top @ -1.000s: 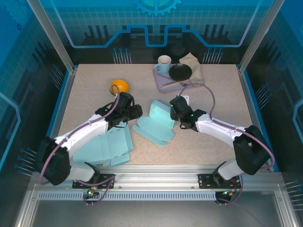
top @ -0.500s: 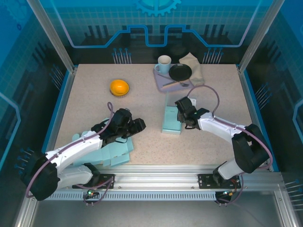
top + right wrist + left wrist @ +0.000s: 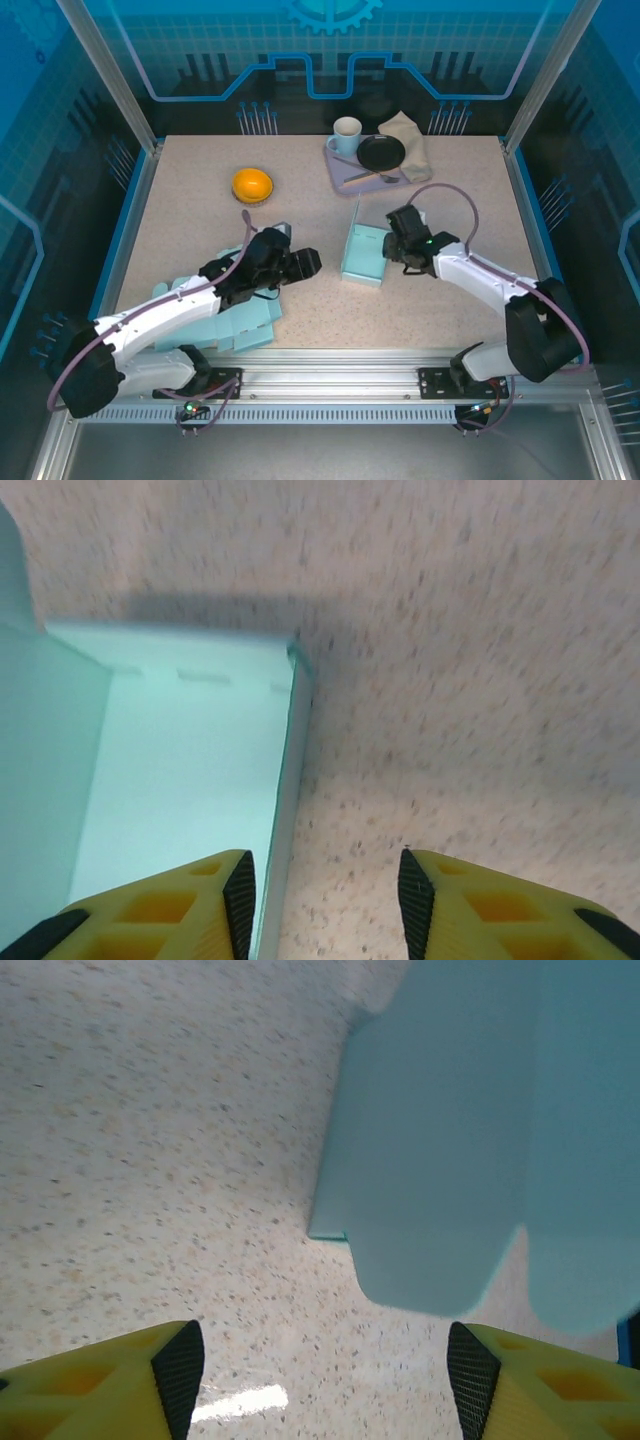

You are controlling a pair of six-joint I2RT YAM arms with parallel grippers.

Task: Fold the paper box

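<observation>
Left claw (image 3: pixel 320 1385) gapes open over bare table (image 3: pixel 150 1160), paper box (image 3: pixel 364 255) just ahead; right claw (image 3: pixel 320 900) open too, beside the box's wall.

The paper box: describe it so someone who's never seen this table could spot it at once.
On the speckled table, look near the middle, just in front of the purple tray at the far edge. The paper box is the pale teal piece with raised walls, unlike the flat teal sheets at the near left.

Paper box (image 3: pixel 450 1140) partly beyond frame edges in the wrist views only
</observation>
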